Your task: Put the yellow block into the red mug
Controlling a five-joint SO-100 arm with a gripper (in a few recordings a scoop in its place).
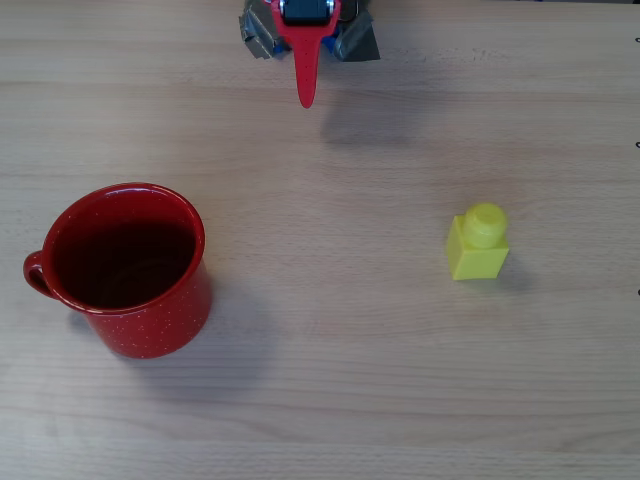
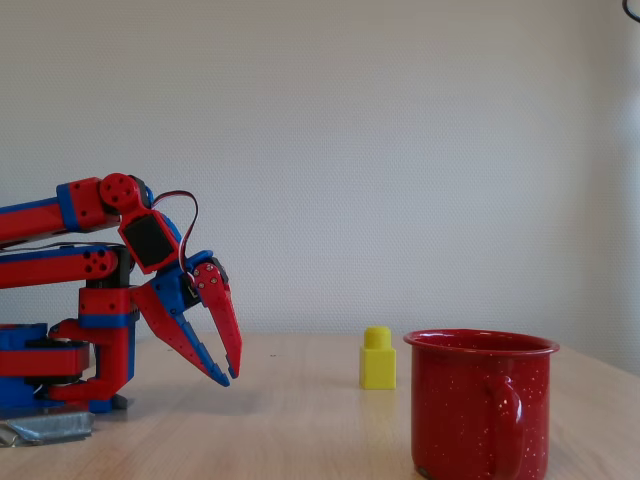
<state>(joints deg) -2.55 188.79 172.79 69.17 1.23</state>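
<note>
The yellow block (image 1: 478,243) stands upright on the wooden table, stud up, at the right of the overhead view; in the fixed view the block (image 2: 378,359) sits just left of and behind the mug. The red mug (image 1: 125,268) stands upright at the left in the overhead view, handle to the left, dark inside with nothing in it; in the fixed view the mug (image 2: 481,405) is in the near right foreground. My gripper (image 1: 306,98) points down at the top edge, far from both. From the side the gripper (image 2: 230,377) hangs above the table, tips together, holding nothing.
The arm's red and blue base (image 2: 60,370) sits at the left of the fixed view, clamped to the table (image 1: 330,400). A plain white wall stands behind the table.
</note>
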